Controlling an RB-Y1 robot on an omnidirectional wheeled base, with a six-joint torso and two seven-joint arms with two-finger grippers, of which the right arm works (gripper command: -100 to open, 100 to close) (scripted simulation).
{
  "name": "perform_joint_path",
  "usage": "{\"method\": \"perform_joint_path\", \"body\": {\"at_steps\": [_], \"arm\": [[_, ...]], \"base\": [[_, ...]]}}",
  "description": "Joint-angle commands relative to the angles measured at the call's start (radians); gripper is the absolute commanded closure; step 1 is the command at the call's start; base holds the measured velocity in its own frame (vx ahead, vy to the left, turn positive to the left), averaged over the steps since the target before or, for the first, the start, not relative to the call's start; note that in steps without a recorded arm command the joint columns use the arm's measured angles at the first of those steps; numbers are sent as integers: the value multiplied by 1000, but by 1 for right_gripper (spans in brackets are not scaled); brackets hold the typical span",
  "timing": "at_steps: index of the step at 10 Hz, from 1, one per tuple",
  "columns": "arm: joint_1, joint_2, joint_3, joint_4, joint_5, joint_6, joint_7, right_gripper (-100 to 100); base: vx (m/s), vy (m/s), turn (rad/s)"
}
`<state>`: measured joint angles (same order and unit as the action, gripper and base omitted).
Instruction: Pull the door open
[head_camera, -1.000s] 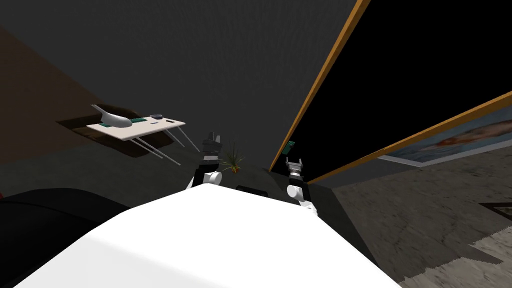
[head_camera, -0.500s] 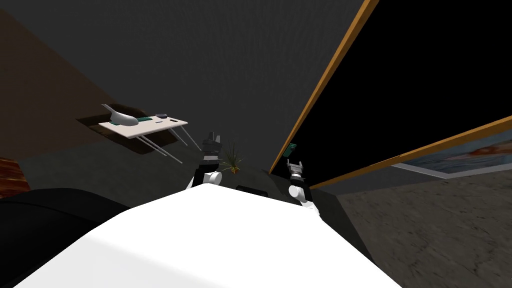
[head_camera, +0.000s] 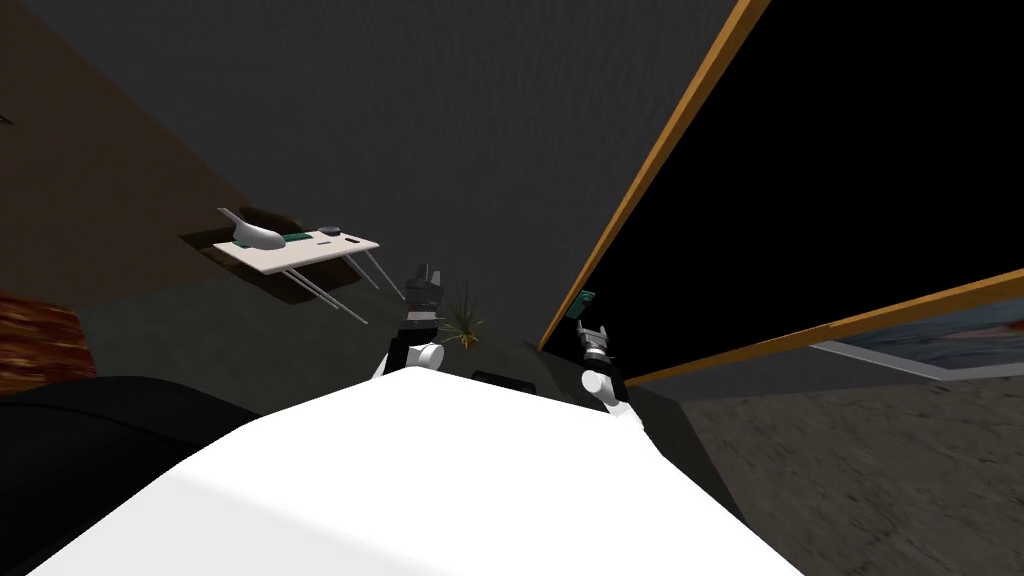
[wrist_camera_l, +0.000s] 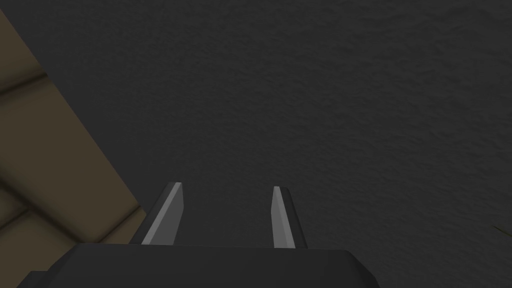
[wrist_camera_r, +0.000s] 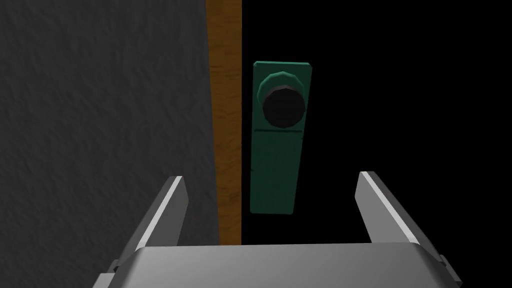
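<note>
My right pincer (wrist_camera_r: 271, 176) gaped empty short of the knob (wrist_camera_r: 284, 106), so closing there would likely have missed.

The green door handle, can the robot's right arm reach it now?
Probably yes. The right gripper is open and points straight at the green handle, with nothing between them; the brown frame edge stands just beside it.

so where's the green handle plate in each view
head view: green handle plate just above the right gripper, beside the orange frame strip.
left wrist view: not in it; left gripper open.
right wrist view: plate ahead of the open right gripper, beside the same strip, the shared landmark.
</note>
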<state>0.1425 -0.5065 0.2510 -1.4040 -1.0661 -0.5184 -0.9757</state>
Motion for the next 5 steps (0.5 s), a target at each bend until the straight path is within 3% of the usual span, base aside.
{"method": "perform_joint_path", "body": {"at_steps": [1,3,4,5], "arm": [[-16,-12,8,31,-16,-2,-31,-100],[-30,-32,16,66,-53,2,-74,-100],[-24,-28,14,55,-42,-1,-61,-100],[-34,-22,0,75,-45,0,-63,-100]], "base": [[57,-48,40],[74,-64,80],[33,-36,21],[111,-34,113]]}}
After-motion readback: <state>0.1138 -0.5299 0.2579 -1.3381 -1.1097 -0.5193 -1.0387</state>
